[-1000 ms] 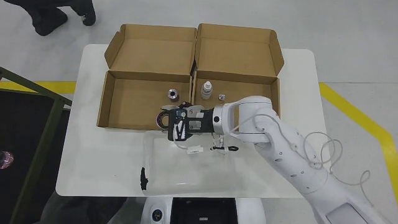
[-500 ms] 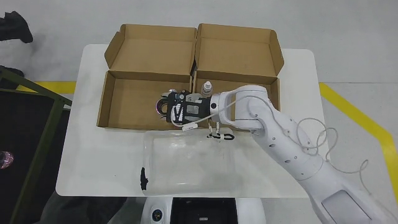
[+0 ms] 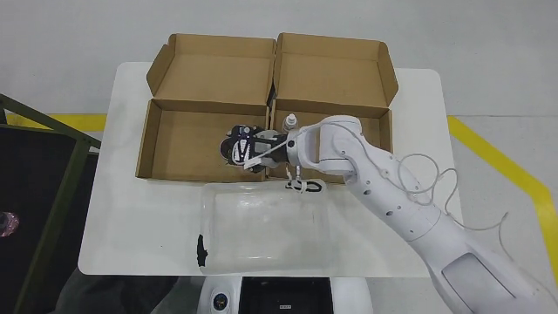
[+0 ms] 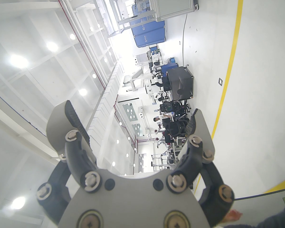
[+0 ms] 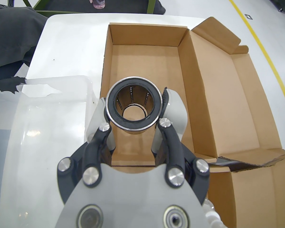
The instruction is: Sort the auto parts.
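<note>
1. The right gripper's (image 5: 135, 110) fingers clamp the bearing (image 5: 111, 105) over the left box (image 5: 144, 60), near the worktop's far edge.
2. Best lowered near the box floor before release, lest it roll.
3. The left gripper's (image 4: 133, 110) fingers stand wide, empty.

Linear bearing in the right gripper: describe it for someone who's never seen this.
On the white table stand two open cardboard boxes; over the left box the right gripper holds the linear bearing. It is a hollow steel cylinder with a black end ring, unlike the white part in the other box.
</note>
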`<state>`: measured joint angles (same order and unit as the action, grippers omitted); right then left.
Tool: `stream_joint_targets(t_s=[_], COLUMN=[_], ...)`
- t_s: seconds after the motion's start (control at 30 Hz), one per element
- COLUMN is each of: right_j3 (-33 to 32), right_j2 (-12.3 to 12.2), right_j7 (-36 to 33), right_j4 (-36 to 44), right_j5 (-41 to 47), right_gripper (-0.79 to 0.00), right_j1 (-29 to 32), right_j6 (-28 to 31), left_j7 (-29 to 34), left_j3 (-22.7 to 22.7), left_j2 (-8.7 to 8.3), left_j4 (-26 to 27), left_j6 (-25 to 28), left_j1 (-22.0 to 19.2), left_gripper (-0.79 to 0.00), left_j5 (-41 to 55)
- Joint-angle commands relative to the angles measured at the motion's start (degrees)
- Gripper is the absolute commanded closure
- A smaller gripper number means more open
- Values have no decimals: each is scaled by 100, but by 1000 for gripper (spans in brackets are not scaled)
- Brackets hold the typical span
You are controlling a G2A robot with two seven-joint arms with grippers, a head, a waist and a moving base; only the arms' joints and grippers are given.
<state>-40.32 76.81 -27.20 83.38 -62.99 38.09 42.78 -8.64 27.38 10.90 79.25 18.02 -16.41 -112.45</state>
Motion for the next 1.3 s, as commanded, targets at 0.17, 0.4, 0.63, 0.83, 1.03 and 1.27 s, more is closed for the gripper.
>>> stream_joint_targets(t_s=[0.17, 0.4, 0.63, 0.83, 1.03, 1.27], right_j3=[239, 459, 631, 732, 795, 828], right_j2=[121, 253, 378, 465, 538, 602], right_j7=[-33, -38, -74, -93, -76, -75], right_j4=[-380, -781, -1129, -1366, -1562, -1741], right_j5=[-17, -66, -133, -191, -265, -331], right_gripper=[0, 0, 0, -3, -234, -268], right_j1=[-174, -352, -485, -565, -605, -642], right_j6=[0, 14, -28, -13, -31, 4], left_j7=[0, 0, 0, 0, 0, 0], left_j3=[0, 0, 0, 0, 0, 0], left_j2=[0, 0, 0, 0, 0, 0], left_j4=[0, 0, 0, 0, 0, 0], left_j6=[0, 0, 0, 0, 0, 0], left_j1=[0, 0, 0, 0, 0, 0], left_gripper=[-785, -785, -785, -785, -785, -785], left_j5=[0, 0, 0, 0, 0, 0])
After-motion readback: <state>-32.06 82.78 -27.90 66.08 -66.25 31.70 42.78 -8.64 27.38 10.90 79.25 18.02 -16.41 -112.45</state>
